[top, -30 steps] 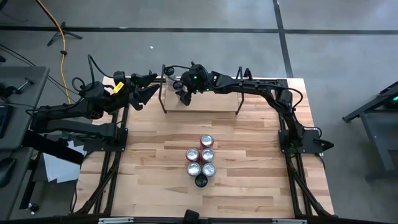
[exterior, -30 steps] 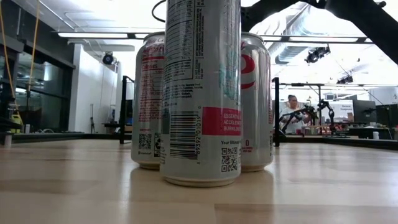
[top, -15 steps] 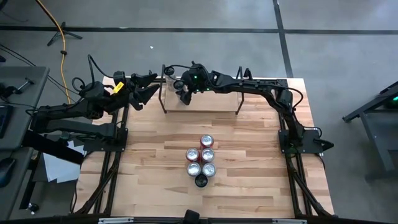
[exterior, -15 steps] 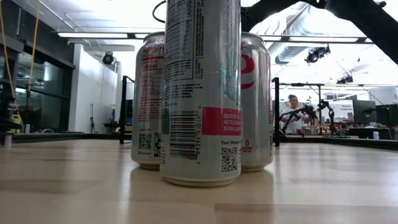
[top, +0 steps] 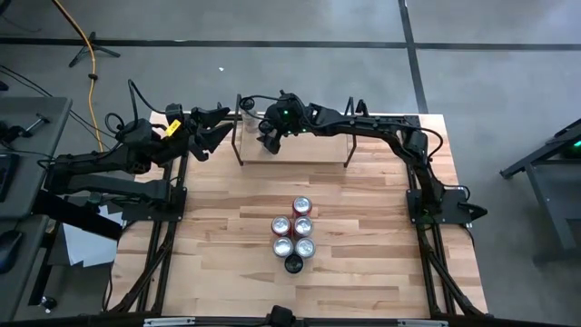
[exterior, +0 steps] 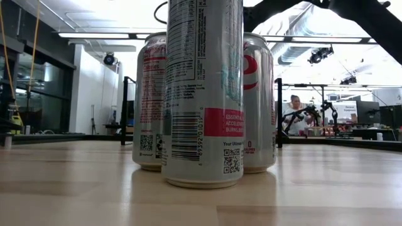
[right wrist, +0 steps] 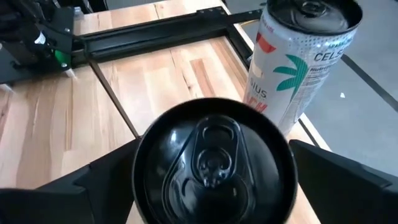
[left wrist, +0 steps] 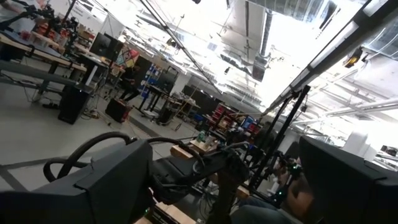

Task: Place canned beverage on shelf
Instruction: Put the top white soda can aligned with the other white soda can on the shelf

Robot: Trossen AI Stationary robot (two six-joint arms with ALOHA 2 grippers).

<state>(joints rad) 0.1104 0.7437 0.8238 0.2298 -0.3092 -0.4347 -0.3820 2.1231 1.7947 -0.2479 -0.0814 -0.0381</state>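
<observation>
A black can (right wrist: pixel 214 143) stands upright on the shelf (top: pixel 309 150), near its far left end. A white-and-silver can (right wrist: pixel 298 56) stands just beyond it at the shelf's corner (top: pixel 247 107). My right gripper (top: pixel 270 132) is open, slanting down from the right. Its two fingers (right wrist: pixel 93 186) flank the black can's top, and I see no hold. My left gripper (top: pixel 213 127) hangs open and raised at the table's far left, clear of the shelf, with nothing between its fingers (left wrist: pixel 93 193).
Several cans (top: pixel 294 238) stand in a tight cluster at the table's middle, toward the near edge, and fill the low view (exterior: pixel 201 94). The shelf's thin black uprights (top: pixel 240 136) rise beside my right gripper. Bare wood lies to the left and right of the cluster.
My right gripper's fingers have spread apart around the black can on the shelf. The can stays upright where it stood, and both arms have kept their places.
</observation>
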